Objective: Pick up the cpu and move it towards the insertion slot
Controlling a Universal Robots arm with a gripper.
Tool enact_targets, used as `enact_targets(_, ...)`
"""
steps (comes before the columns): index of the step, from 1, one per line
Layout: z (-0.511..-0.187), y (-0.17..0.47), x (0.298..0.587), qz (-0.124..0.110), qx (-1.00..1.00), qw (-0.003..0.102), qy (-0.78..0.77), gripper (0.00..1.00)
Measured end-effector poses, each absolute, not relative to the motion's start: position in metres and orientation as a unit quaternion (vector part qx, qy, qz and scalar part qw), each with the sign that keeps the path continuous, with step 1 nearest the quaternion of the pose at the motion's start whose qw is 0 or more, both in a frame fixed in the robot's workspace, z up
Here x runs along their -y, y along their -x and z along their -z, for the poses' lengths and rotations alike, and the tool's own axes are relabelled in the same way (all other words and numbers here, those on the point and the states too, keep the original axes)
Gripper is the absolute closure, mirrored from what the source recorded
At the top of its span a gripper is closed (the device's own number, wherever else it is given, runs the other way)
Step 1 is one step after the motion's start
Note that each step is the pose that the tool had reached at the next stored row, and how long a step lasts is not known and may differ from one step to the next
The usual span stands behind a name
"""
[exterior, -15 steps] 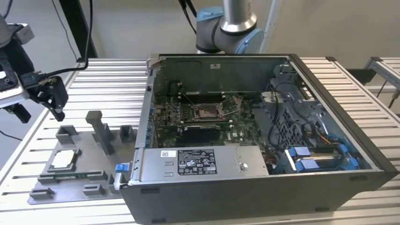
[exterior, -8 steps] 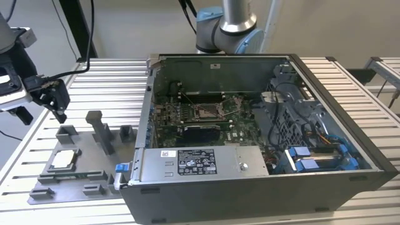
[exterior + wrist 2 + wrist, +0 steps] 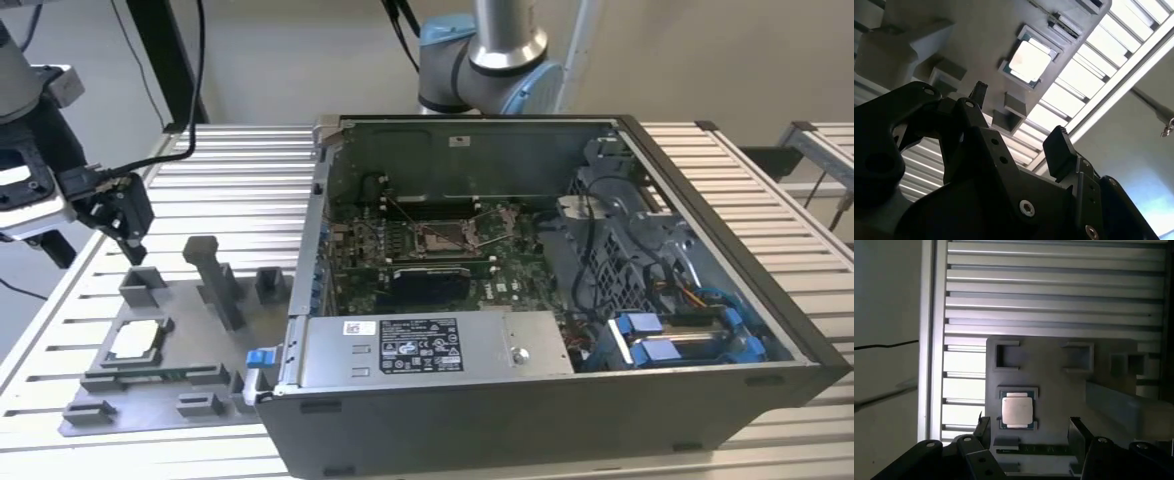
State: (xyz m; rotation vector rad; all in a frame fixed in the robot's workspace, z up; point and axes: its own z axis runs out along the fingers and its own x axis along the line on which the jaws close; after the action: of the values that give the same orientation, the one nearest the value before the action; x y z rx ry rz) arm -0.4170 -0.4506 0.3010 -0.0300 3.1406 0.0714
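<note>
The cpu (image 3: 138, 340) is a small square chip with a silvery top plate, lying flat in a pocket of the grey fixture plate (image 3: 174, 385) at the exterior view's left. Both wrist views show the cpu (image 3: 1029, 61) (image 3: 1017, 410) seated in its holder. My gripper (image 3: 94, 250) hangs above and a little behind it, open, with nothing between its black fingers (image 3: 983, 427). In both wrist views the chip lies beyond the gap of the gripper (image 3: 1016, 122) (image 3: 1029, 430). The insertion slot (image 3: 447, 235) with its shiny metal frame sits on the green board inside the open computer case.
The computer case (image 3: 561, 400) has tall grey walls, a power supply (image 3: 414, 345) along its near side and blue-tabbed drive bays (image 3: 654, 335) at the exterior view's right. Upright fixture blocks (image 3: 214, 280) stand between the chip and the case. A slatted metal table (image 3: 747, 190) lies beneath.
</note>
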Motion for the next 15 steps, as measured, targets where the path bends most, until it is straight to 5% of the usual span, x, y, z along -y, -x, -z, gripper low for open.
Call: enact_targets(15,-0.284,0.417,0.448,-0.023,-1.000,0.000,0.010,0.00)
